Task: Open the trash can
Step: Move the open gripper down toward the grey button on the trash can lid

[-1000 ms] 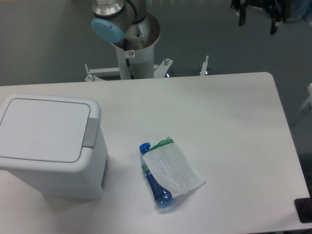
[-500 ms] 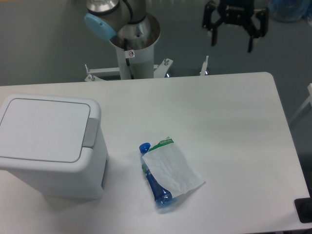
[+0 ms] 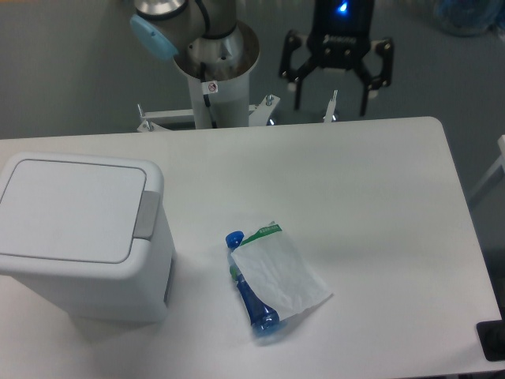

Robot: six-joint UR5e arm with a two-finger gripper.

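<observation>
Tabletop [image 3: 355, 181]: white, rounded far corners, filling most of the fixed camera view; grey floor beyond its far edge.

Trash can [image 3: 83, 233]: white boxy bin at the near-left of the tabletop, flat lid shut flush, grey push tab [image 3: 145, 214] on the lid's right edge.

Blue bottle [image 3: 254, 298]: lying on its side near the tabletop's middle, right of the trash can and apart from it, partly covered by a white sheet [image 3: 278, 272] with a green printed strip at the top.

Arm base [image 3: 217, 67]: pale column behind the far edge, on a metal foot frame; a light-blue joint cap [image 3: 153, 37] shows at upper left.

Gripper [image 3: 331, 93]: black, fingers pointing down and spread wide apart, holding nothing; it hangs over the floor just behind the far edge, well apart from the trash can. A blue light shows on the body above it.

Dark object [image 3: 491, 339]: at the near-right corner, cut off by the frame edge; cannot tell what it is.

Change from earlier frames: the gripper has shifted left and lower, from the upper-right corner of the view toward the middle of the far edge; the blue joint cap has also moved left. Trash can, lid and bottle lie as before.
</observation>
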